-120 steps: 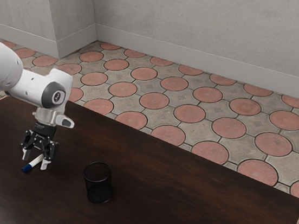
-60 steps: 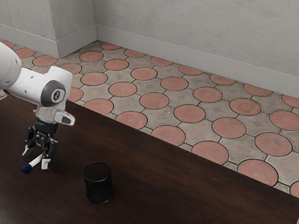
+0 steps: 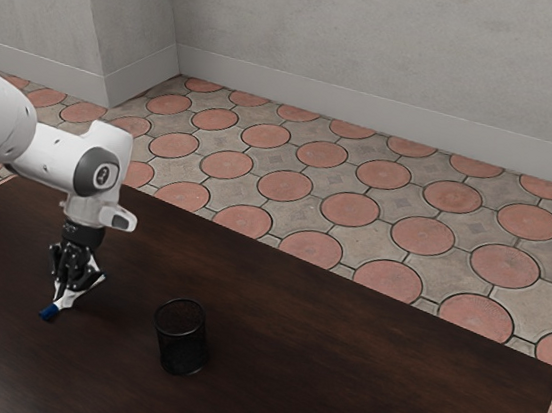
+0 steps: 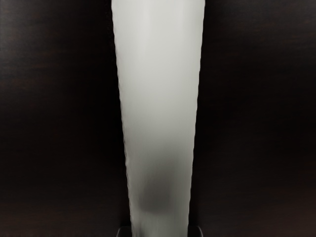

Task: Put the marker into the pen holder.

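Observation:
My gripper (image 3: 65, 303) is down at the tabletop in the exterior view, its two fingers drawn together and shut on the marker. The marker's blue end (image 3: 48, 313) sticks out from between them toward the exterior view's lower left, low against the table; the fingers hide most of its white body. In the wrist view the white marker body (image 4: 159, 89) runs lengthwise under the hand, with slim tips of the gripper (image 4: 160, 232) on either side of it. The black mesh pen holder (image 3: 181, 338) stands upright, apart from the gripper, toward the exterior view's right.
The dark wooden table (image 3: 337, 365) extends past the pen holder toward the exterior view's right. Its far edge borders a tiled floor (image 3: 351, 209), with a grey wall behind.
The fingers have closed from wide apart onto the marker, and the hand has turned slightly. Marker and pen holder have stayed about where they were.

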Robot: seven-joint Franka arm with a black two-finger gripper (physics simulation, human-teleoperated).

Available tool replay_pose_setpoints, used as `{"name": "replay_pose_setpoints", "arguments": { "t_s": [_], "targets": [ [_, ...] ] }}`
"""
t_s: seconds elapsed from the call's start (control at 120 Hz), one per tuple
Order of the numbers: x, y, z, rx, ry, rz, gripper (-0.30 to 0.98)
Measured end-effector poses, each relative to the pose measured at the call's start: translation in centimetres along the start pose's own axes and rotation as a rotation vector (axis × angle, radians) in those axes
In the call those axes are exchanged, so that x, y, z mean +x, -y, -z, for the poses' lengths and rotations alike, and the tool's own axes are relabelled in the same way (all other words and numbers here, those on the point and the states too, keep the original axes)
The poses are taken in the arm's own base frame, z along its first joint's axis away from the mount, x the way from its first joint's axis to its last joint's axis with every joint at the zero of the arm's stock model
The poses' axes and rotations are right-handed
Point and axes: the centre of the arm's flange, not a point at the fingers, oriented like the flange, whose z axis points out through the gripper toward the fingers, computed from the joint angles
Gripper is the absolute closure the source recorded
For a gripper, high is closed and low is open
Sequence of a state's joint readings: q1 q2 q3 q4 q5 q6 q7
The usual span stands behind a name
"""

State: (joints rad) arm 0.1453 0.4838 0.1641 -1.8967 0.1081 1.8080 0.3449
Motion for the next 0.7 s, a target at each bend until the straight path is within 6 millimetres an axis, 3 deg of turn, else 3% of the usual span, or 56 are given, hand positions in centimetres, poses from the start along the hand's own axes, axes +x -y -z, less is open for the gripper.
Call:
{"name": "replay_pose_setpoints", "arguments": {
  "t_s": [0.133, 0.267, 0.35, 0.467, 0.592, 0.7],
  "targets": [
    [0.0, 0.0, 0.0, 0.004, 0.001, 0.003, 0.70],
    [-0.6, -0.8, 2.2, 0.029, -0.029, 0.001, 0.75],
    [-1.3, -1.7, 5.0, 0.061, -0.059, -0.003, 0.77],
    [-1.4, -3.8, 11.1, 0.130, -0.105, -0.017, 0.78],
    [-1.5, -8.8, 17.2, 0.194, -0.112, -0.059, 0.79],
    [-2.0, -12.7, 19.2, 0.211, -0.038, -0.078, 0.79]
  ]
}}
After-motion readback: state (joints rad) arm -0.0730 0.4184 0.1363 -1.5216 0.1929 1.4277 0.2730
